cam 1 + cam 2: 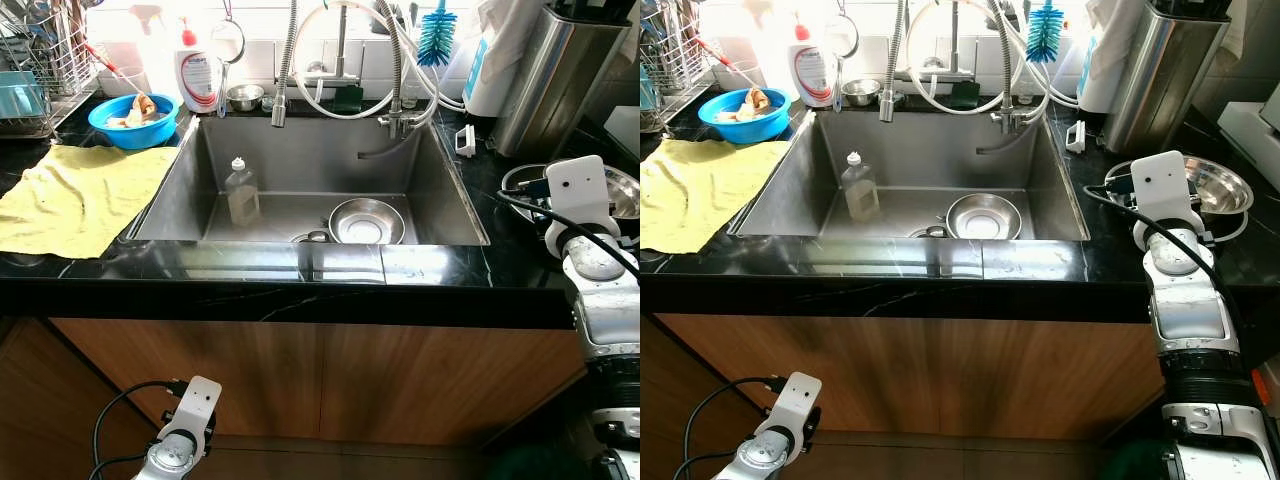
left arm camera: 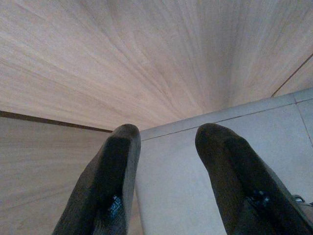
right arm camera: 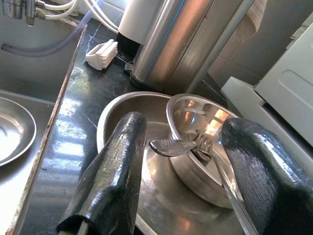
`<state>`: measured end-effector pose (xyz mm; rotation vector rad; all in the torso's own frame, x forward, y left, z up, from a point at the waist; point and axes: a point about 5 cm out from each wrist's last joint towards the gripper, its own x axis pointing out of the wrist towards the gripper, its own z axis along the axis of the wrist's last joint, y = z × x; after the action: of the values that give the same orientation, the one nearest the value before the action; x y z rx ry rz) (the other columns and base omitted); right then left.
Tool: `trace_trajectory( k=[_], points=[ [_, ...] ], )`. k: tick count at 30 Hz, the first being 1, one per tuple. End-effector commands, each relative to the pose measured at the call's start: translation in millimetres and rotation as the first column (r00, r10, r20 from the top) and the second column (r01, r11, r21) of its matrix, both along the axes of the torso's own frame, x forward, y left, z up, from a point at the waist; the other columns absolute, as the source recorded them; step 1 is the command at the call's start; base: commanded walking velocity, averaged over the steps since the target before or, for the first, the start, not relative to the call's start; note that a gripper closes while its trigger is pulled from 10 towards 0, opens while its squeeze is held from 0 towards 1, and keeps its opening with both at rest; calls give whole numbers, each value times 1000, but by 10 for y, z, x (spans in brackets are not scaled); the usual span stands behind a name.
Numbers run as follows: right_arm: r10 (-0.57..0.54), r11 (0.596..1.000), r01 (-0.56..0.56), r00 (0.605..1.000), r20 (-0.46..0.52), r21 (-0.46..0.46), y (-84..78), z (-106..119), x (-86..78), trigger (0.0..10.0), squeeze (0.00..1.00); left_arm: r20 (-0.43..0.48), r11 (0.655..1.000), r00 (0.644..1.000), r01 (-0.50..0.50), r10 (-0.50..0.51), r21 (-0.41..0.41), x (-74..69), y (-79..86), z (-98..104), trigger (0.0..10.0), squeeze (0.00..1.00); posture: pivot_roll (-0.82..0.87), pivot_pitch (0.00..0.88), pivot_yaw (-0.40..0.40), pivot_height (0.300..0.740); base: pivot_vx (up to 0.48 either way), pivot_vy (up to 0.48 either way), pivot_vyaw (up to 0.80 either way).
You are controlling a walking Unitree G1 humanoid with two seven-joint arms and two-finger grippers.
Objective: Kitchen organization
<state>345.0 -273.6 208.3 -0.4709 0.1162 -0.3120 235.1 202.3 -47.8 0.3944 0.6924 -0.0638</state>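
Right gripper (image 3: 181,161) spread open, grasping nothing, hovering over steel bowl (image 3: 195,142) holding spoon (image 3: 171,147), right of sink (image 1: 300,190). Could knock bowl resting in wider bowl if closing off-centre. Left gripper (image 2: 166,161) open, idle below.

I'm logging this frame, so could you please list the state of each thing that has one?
Right gripper: open, over the steel dishes on the counter.
Left gripper: open, hanging low by the cabinet.
Small bowl: upright, inside the wide bowl, holding a spoon.
Bottle: upright in the sink, capped.
Cloth: spread flat.
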Motion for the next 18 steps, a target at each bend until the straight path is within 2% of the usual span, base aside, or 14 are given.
trace_trajectory(
  k=[1, 8, 9, 10, 11, 12, 15, 18],
  points=[
    [-28, 1000, 28, 1000, -4, 11, -56, 5, -15, 10000, 0, -24, 1000, 1000, -5, 5, 4, -32, 16, -26, 10000, 0, -58, 0, 12, 740, 0, 0, 0],
    [-33, 999, 33, 999, -15, 18, -52, -26, -19, 10000, 0, -27, 1000, 1000, -5, 5, 3, -40, 11, -32, 10000, 0, -57, 0, 11, 740, 0, 0, 0],
    [-32, 999, 33, 999, -16, 18, -52, -29, -19, 9765, 0, -27, 1000, 1000, -4, 4, 3, -40, 11, -32, 10000, 0, -57, 0, 11, 740, 0, 0, 0],
    [-32, 999, 32, 999, -17, 18, -51, -33, -19, 9020, 0, -27, 1000, 1000, -5, 5, 4, -41, 13, -32, 10000, 0, -57, 0, 11, 740, 0, 0, 0],
    [-30, 999, 31, 999, -17, 19, -48, -34, -18, 3412, 0, -27, 1000, 1000, -5, 5, 5, -42, 14, -33, 10000, 0, -57, 0, 11, 740, 0, 0, 0],
    [-30, 999, 30, 999, -17, 19, -46, -34, -18, 3412, 0, -27, 1000, 1000, -5, 5, 5, -42, 14, -33, 10000, 0, -57, 0, 11, 740, 0, 0, 0],
    [-28, 999, 29, 999, -16, 22, -39, -35, -15, 0, 0, -27, 1000, 1000, -5, 5, 5, -42, 16, -33, 10000, 0, -55, 0, 11, 740, 0, 0, 0],
    [-25, 999, 25, 1000, -12, 27, -26, -29, -6, 0, 0, -27, 1000, 1000, -6, 6, 6, -42, 20, -32, 10000, 0, -55, 0, 11, 740, 0, 0, 0]
  ],
)
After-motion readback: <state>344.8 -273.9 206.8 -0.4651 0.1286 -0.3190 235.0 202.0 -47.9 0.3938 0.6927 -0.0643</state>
